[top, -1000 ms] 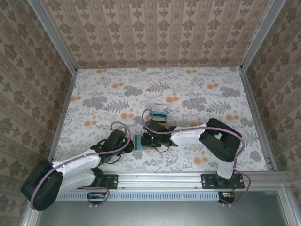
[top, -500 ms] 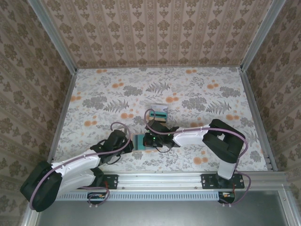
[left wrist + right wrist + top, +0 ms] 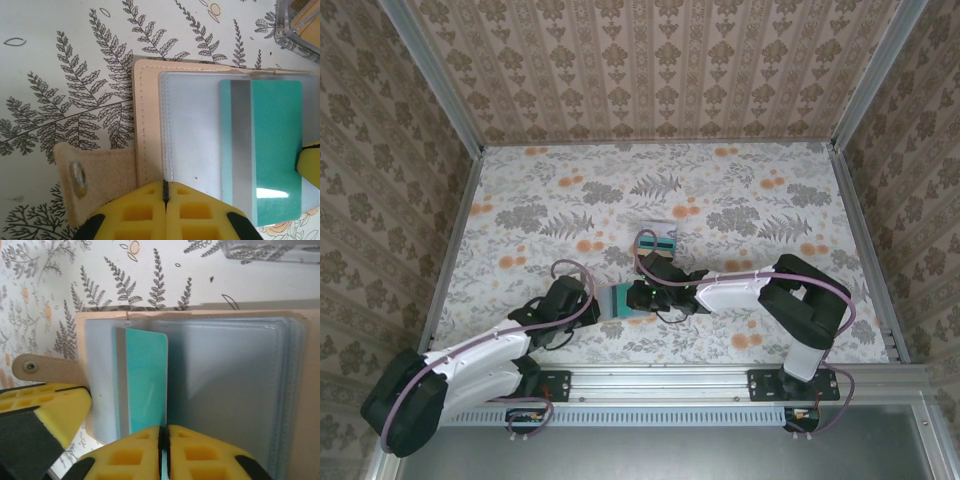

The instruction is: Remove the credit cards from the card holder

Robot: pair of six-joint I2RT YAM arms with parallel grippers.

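- The card holder (image 3: 147, 125) lies open on the counter (image 3: 740, 200), toward 6 o'clock from its middle, between the two arms.
- The left fingers (image 3: 135, 212) are pressed together at the holder's 9 o'clock edge, beside its snap tab (image 3: 75, 175).
- The right fingers (image 3: 130, 452), reaching in from 3 o'clock, are slightly open at a teal card (image 3: 145, 385) that sits partly out of its sleeve.
- A clear box (image 3: 287, 35) stands at the holder's 12 o'clock, with a striped card (image 3: 658, 242) in it.
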